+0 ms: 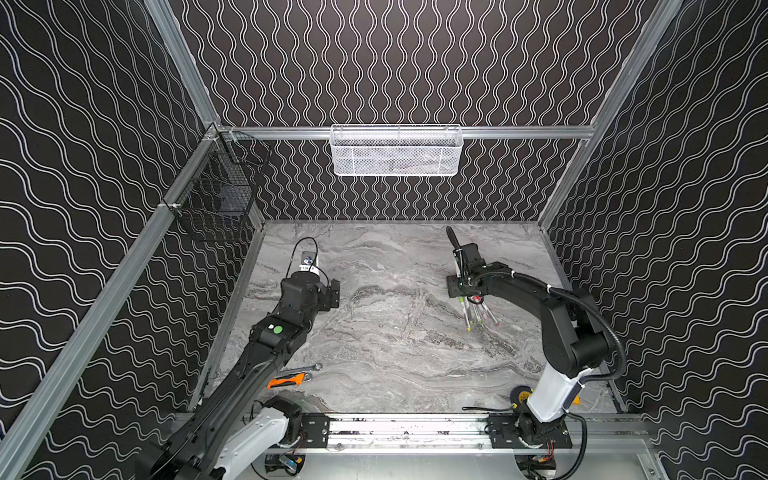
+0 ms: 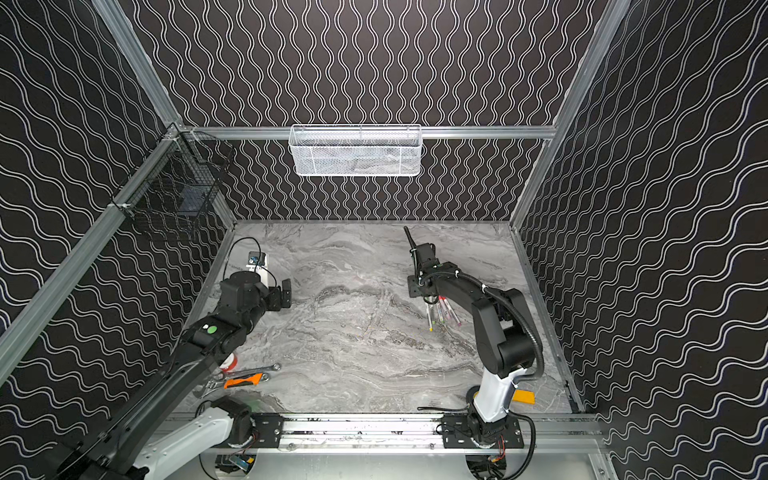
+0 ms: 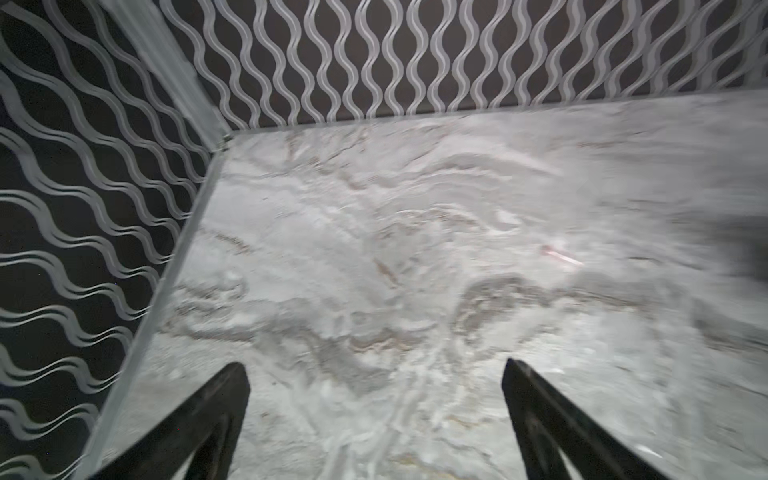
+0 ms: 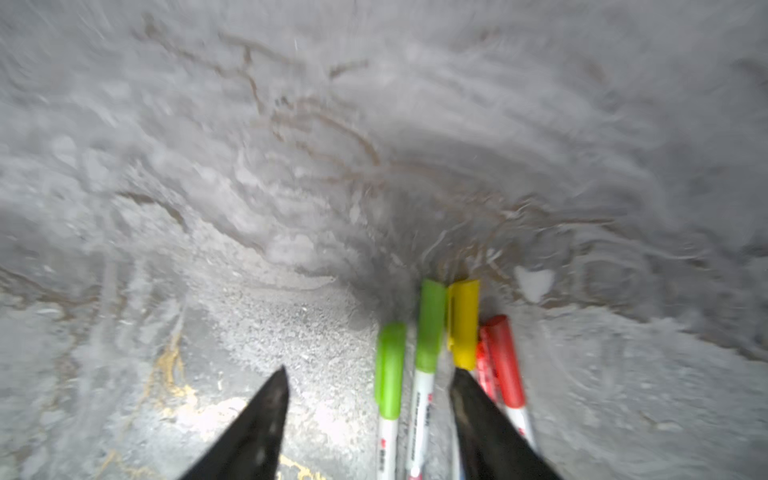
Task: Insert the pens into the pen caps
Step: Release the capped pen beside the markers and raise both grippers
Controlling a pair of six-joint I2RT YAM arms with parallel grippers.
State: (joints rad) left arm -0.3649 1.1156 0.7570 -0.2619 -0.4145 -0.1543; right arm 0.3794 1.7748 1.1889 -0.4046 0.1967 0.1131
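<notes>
Right jaws apart over capped pens (image 4: 422, 403) (green, yellow, red); left jaws apart.

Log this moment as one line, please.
left hand: open, empty | right hand: open over pens | caps: on pens | pens: bunched on table

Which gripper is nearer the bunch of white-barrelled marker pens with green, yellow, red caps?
Right. Right gripper hangs over the pens; left gripper is far across the table.

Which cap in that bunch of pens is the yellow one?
The yellow cap, lying between a green cap and the red cap. It is the only yellow one; the other caps are green or red.
</notes>
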